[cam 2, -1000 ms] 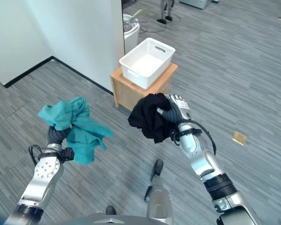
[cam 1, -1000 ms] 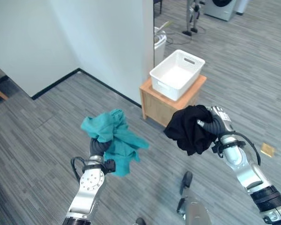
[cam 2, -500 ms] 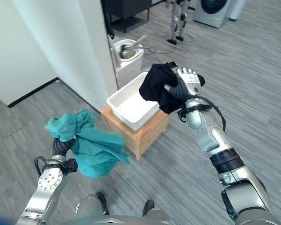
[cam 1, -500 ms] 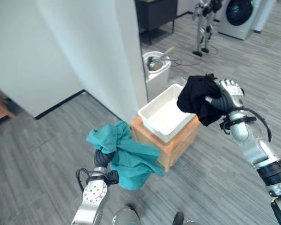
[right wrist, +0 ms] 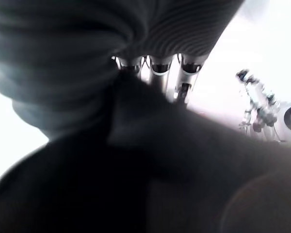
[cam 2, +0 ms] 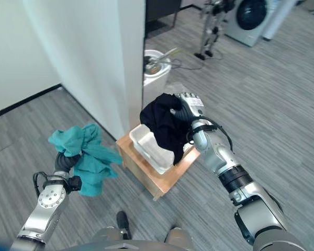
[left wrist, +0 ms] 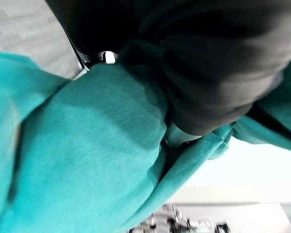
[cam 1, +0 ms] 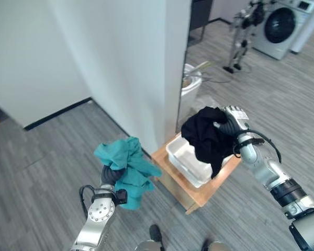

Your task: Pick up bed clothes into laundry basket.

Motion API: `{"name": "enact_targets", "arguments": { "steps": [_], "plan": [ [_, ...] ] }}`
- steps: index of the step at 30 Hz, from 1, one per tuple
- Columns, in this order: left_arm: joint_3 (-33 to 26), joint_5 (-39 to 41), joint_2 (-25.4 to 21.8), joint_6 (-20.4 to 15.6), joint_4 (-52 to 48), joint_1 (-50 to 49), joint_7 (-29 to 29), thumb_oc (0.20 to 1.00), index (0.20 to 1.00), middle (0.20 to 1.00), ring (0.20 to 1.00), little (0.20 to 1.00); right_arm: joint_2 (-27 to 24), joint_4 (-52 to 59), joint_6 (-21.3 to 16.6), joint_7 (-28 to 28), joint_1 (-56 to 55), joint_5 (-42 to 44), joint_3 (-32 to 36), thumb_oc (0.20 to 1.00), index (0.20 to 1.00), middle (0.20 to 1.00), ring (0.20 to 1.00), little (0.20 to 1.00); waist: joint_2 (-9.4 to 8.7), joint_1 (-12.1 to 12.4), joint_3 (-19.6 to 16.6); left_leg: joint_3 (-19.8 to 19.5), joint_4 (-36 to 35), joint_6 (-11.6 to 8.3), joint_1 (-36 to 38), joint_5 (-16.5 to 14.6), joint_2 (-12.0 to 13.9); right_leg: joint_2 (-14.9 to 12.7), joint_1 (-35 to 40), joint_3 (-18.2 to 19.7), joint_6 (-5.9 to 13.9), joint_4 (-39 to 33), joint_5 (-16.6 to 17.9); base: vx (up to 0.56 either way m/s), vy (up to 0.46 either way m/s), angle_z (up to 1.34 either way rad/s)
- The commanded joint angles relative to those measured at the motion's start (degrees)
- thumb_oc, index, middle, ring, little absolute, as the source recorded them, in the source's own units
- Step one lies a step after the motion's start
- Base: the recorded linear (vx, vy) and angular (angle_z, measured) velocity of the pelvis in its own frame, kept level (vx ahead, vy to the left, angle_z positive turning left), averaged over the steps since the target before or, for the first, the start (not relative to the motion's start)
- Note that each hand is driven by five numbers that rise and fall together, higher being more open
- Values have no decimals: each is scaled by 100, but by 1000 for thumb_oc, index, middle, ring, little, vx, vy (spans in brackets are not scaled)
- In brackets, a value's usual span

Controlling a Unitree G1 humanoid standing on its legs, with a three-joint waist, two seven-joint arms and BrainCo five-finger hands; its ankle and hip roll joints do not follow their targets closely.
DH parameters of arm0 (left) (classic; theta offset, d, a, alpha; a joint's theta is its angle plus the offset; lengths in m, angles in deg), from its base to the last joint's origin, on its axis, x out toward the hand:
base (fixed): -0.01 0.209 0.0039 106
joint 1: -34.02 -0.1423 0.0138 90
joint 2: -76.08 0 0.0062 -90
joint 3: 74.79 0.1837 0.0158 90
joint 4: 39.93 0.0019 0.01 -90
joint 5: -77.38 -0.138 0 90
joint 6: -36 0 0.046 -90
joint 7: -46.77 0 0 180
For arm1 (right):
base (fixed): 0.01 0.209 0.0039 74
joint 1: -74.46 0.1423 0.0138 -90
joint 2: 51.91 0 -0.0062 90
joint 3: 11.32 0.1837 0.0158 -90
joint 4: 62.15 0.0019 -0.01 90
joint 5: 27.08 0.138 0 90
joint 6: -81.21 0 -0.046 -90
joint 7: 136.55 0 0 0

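A black garment (cam 1: 205,137) hangs bunched from my right hand (cam 1: 232,121), whose fingers are curled round it; it dangles right over the white laundry basket (cam 1: 189,163). The basket sits on a small wooden stand (cam 1: 184,187) beside the white wall corner. My left hand (cam 1: 110,174) is lower left, shut on a teal garment (cam 1: 126,162) that drapes over it, left of the stand. In the left wrist view the teal cloth (left wrist: 77,160) wraps the hand. In the right wrist view the black cloth (right wrist: 136,184) covers the palm below the fingers (right wrist: 157,73).
A white wall column (cam 1: 146,63) stands just behind the basket. A white bin (cam 1: 191,86) with a utensil is behind the stand. A washing machine (cam 1: 282,26) and another robot (cam 1: 240,31) are at the far right. Grey plank floor lies all around.
The view has shifted as I moved. My right hand with the black garment has come across from the basket's right side to hang over it. The left hand still holds the teal cloth.
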Motion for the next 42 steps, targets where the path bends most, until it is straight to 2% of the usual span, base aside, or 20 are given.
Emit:
{"name": "enact_targets", "arguments": {
  "steps": [1, 3, 4, 5, 10, 11, 12, 13, 15, 16, 18, 20, 23, 24, 28, 31, 33, 34, 38, 42],
  "plan": [
    [-71, 160, -187, -422, -542, 30, 34, 200, 200, 200, 200, 200, 303, -616, 94, -265, 385, -31, 156, 200, 200, 200, 200, 200, -81, 182, -52, 228, 33, -808, 451, -309, 700, -110, 220, -270, 260, -113, 487, 211, -103, 52],
    [-96, 148, -177, -419, -548, -6, 44, 200, 200, 200, 200, 200, 391, -724, 96, -247, 221, -35, 165, 200, 200, 200, 200, 200, -113, 212, -44, 287, 33, -766, 410, -196, 688, -122, 250, -416, 203, -221, 591, 117, -57, 32],
    [-128, 138, -172, -406, -555, -65, 83, 200, 200, 200, 200, 200, 434, -827, 104, -209, 68, -49, 184, 200, 200, 200, 200, 200, -131, 235, -99, 147, 33, -814, 457, -317, 659, -108, 403, -445, 260, -349, 527, 123, -71, 35],
    [-167, 122, -147, -409, -555, -164, 121, 200, 200, 200, 200, 200, 593, -1140, 92, -211, -131, 27, 187, 200, 200, 200, 200, 200, -148, 281, -135, 199, 33, -787, 409, -204, 638, -93, 533, -659, 227, -515, 637, 229, -82, 46],
    [-88, 165, -179, -449, -389, -77, 171, 200, 200, 200, 200, 200, 736, -1865, 26, -285, -81, 284, 169, 200, 200, 200, 200, 200, -81, 364, -114, 76, 33, -921, 266, -80, 692, -15, 734, -953, 206, -793, 689, 104, -86, 18],
    [-64, 199, -185, -464, -353, -40, 171, 200, 200, 200, 200, 200, 796, -1997, 17, -330, -20, 371, 171, 266, 266, 266, 266, 266, -51, 367, -92, 59, 33, -949, 201, -41, 710, -7, 714, -978, 199, -823, 684, 71, -114, 10],
    [-39, 215, -188, -470, -316, 11, 171, 200, 200, 200, 200, 200, 867, -2137, 16, -360, 41, 441, 150, 940, 940, 940, 940, 940, -19, 373, -65, 41, 33, -969, 138, -3, 727, 5, 691, -997, 190, -846, 681, 12, -69, 8],
    [-20, 215, -202, -485, -275, 69, 165, 200, 200, 200, 200, 200, 963, -2343, 25, -385, 76, 539, 150, 1000, 1000, 1000, 1000, 1000, 19, 383, -42, 24, 33, -999, 65, 42, 748, 11, 667, -1035, 187, -850, 658, -5, -55, 16],
    [61, 268, -242, -529, -237, 292, 211, 200, 200, 200, 200, 200, 1105, -2889, 41, -406, 224, 860, 225, 1000, 1000, 1000, 1000, 1000, 136, 430, 16, -14, 33, -1095, -145, 149, 835, 15, 572, -1118, 184, -850, 594, 26, -62, 31],
    [56, 292, -246, -541, -235, 312, 231, 200, 200, 200, 200, 200, 1080, -2943, 59, -394, 258, 895, 251, 1000, 1000, 1000, 1000, 1000, 158, 436, -8, -93, 33, -1171, -122, 63, 856, 21, 617, -1089, 235, -850, 476, 71, -48, 37],
    [39, 342, -253, -589, -265, 362, 258, 200, 200, 200, 200, 200, 896, -2808, 24, -376, 330, 976, 309, 1000, 1000, 1000, 1000, 1000, 188, 405, 9, -18, 33, -1140, -177, 199, 887, 44, 606, -1143, 181, -850, 530, -8, -37, 36],
    [20, 332, -260, -598, -262, 379, 262, 200, 200, 200, 200, 200, 818, -2676, 2, -367, 315, 1003, 332, 1000, 1000, 1000, 1000, 1000, 183, 381, -17, -78, 33, -1201, -111, 90, 894, 63, 671, -1051, 225, -850, 425, 17, -37, 15],
    [-51, 263, -284, -612, -404, 394, 273, 200, 200, 200, 200, 200, 380, -1831, -54, -383, 396, 638, 193, 1000, 1000, 1000, 1000, 1000, 139, 213, -29, 87, 33, -1139, -39, 173, 907, 111, 659, -942, 157, -850, 496, -9, -14, -8],
    [-104, 302, -263, -597, -516, 378, 288, 200, 200, 200, 200, 200, 91, -1145, -46, -319, 378, 267, 147, 1000, 1000, 1000, 1000, 1000, 106, 76, -67, 161, 33, -1140, 52, 158, 926, 132, 678, -833, 134, -850, 477, 19, -9, -20],
    [-59, 368, -188, -578, -717, 423, 359, 200, 200, 200, 200, 200, -171, -365, -61, -179, 352, -14, 175, 1000, 1000, 1000, 1000, 1000, 77, -131, -133, 339, 33, -1130, 245, 118, 954, 152, 703, -681, 108, -850, 444, 28, -19, -43],
    [-69, 593, -109, -579, -955, 558, 350, 200, 200, 200, 200, 200, -199, 308, -119, -44, 226, 145, 302, 1000, 1000, 1000, 1000, 1000, 58, -310, -215, 540, 33, -1120, 427, 69, 974, 147, 726, -579, 106, -850, 435, 85, -19, -56],
    [-84, 333, -116, -594, -1037, 1045, 110, 200, 200, 200, 200, 200, -225, 773, -146, 2, 177, 214, 348, 1000, 1000, 1000, 1000, 1000, 59, -520, -300, 636, 33, -1178, 639, -88, 985, 145, 772, -434, 159, -850, 347, 147, -20, -57],
    [-72, 320, -112, -596, -1020, 1075, 97, 200, 200, 200, 200, 200, -236, 800, -132, 15, 172, 214, 366, 1000, 1000, 1000, 1000, 1000, 60, -499, -284, 650, 33, -1178, 644, -82, 989, 149, 766, -419, 154, -850, 354, 59, -20, -28],
    [126, -312, 72, -340, -329, 1893, -371, 200, 200, 200, 200, 200, -100, 1224, -134, 0, 77, 210, 439, 1000, 1000, 1000, 1000, 1000, 86, -783, -339, 862, 33, -1200, 797, -110, 1024, 171, 765, -350, 184, -850, 356, 74, -25, -32],
    [203, -326, 211, -245, 162, 2120, -460, 200, 200, 200, 200, 200, -169, 1335, -128, -4, 51, 12, 386, 1000, 1000, 1000, 1000, 1000, 126, -882, -344, 922, 33, -1219, 799, -104, 1043, 193, 716, -318, 199, -850, 357, 42, -24, -15]
  ]
}}
